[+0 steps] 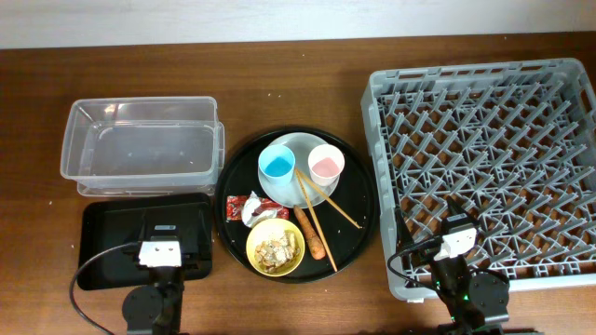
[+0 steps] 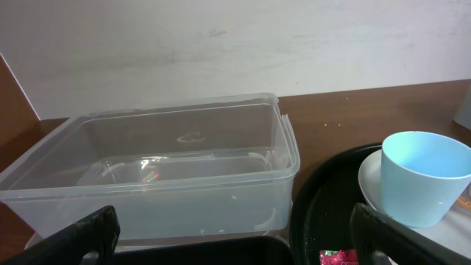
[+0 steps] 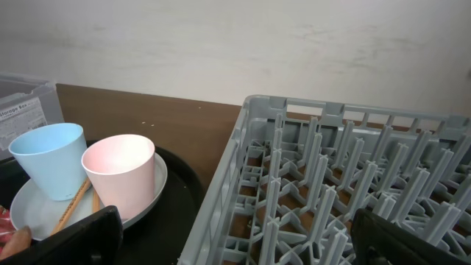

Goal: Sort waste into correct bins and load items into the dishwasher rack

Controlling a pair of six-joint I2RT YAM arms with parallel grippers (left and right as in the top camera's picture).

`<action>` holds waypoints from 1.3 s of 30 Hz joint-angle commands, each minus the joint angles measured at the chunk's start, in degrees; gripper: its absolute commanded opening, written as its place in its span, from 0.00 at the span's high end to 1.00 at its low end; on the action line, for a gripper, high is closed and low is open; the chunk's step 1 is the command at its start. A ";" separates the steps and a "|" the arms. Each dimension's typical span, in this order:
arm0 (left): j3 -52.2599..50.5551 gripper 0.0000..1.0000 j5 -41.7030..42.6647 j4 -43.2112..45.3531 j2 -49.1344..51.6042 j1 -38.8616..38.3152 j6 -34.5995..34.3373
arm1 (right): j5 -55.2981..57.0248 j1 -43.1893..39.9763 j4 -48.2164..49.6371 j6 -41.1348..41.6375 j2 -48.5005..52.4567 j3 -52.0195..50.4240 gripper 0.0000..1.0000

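A round black tray (image 1: 358, 219) holds a white plate (image 1: 300, 145) with a light blue cup (image 1: 277, 166) and a pink cup (image 1: 326, 165), wooden chopsticks (image 1: 324, 201), a red wrapper (image 1: 237, 206), crumpled white paper (image 1: 257, 212), an orange-brown stick (image 1: 311, 233) and a yellow bowl (image 1: 253, 249) of beige scraps (image 1: 277, 249). The clear tub (image 1: 140, 149) and small black tray (image 1: 107, 237) are at the left, the grey rack (image 1: 494, 149) at the right. My left gripper (image 1: 166, 226) is open over the small black tray. My right gripper (image 1: 456, 221) is open over the rack's front left corner.
The left wrist view shows the clear tub (image 2: 162, 169) ahead and the blue cup (image 2: 423, 177) to the right, between open fingers (image 2: 235, 243). The right wrist view shows both cups (image 3: 118, 173) at left and the rack's pegs (image 3: 331, 184) below open fingers (image 3: 235, 239).
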 commanded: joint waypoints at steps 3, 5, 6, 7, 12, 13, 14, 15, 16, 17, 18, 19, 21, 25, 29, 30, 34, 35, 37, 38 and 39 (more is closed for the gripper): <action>-0.33 0.01 0.24 -0.04 -0.28 -0.83 0.94 | 0.35 0.20 -0.31 0.11 -0.37 -0.31 0.02; -0.33 0.01 0.24 -0.04 -0.28 -0.83 0.94 | 0.33 0.20 -0.31 0.11 -0.37 -0.31 0.02; -0.33 0.01 0.24 -0.04 -0.28 -0.83 0.94 | 0.33 0.20 -0.31 0.11 -0.37 -0.31 0.02; -0.33 0.01 0.24 -0.04 -0.28 -0.83 0.94 | 0.35 0.20 -0.31 0.11 -0.37 -0.31 0.01; -0.33 0.01 0.24 -0.04 -0.28 -0.83 0.94 | 0.33 0.20 -0.31 0.11 -0.37 -0.31 0.01; -0.33 0.01 0.24 -0.04 -0.28 -0.83 0.94 | 0.35 0.20 -0.31 0.11 -0.37 -0.31 0.02; -0.33 0.01 0.24 -0.04 -0.28 -0.83 0.94 | 0.35 0.20 -0.31 0.09 -0.37 -0.31 0.02; -0.33 0.01 0.24 -0.04 -0.28 -0.83 0.94 | 0.33 0.20 -0.31 0.11 -0.37 -0.31 0.02; -0.33 0.01 0.24 -0.04 -0.28 -0.83 0.94 | 0.33 0.20 -0.31 0.11 -0.37 -0.31 0.02; -0.33 0.01 0.24 -0.04 -0.28 -0.83 0.94 | 0.33 0.20 -0.31 0.11 -0.37 -0.31 0.02; -0.33 0.01 0.24 -0.04 -0.28 -0.83 0.94 | 0.33 0.20 -0.31 0.11 -0.37 -0.31 0.02; -0.33 0.01 0.24 -0.04 -0.28 -0.83 0.94 | 0.33 0.20 -0.31 0.11 -0.37 -0.31 0.02; -0.33 0.01 0.24 -0.04 -0.28 -0.83 0.94 | 0.33 0.20 -0.31 0.11 -0.37 -0.31 0.02; -0.33 0.01 0.24 -0.04 -0.28 -0.83 0.94 | 0.33 0.20 -0.31 0.11 -0.37 -0.31 0.02; -0.33 0.01 0.24 -0.04 -0.28 -0.83 0.94 | 0.35 0.20 -0.31 0.11 -0.37 -0.31 0.01; -0.33 0.01 0.26 -0.04 -0.28 -0.83 0.94 | 0.33 0.20 -0.31 0.11 -0.37 -0.31 0.02; -0.33 0.01 0.24 -0.04 -0.28 -0.83 0.94 | 0.33 0.20 -0.31 0.11 -0.37 -0.31 0.02; -0.33 0.01 0.26 -0.02 -0.28 -0.83 0.94 | 0.35 0.20 -0.31 0.11 -0.37 -0.31 0.01; -0.31 0.01 2.14 0.81 -0.28 -0.83 0.92 | 0.35 0.20 -0.31 0.11 -0.37 -0.31 0.02; -0.31 0.01 4.28 0.81 -0.28 -0.83 0.90 | 0.33 0.20 -0.31 0.11 -0.37 -0.31 0.02; 0.11 0.01 8.35 0.81 -0.28 -0.83 0.04 | 0.35 0.20 -0.31 0.11 -0.37 -0.31 0.02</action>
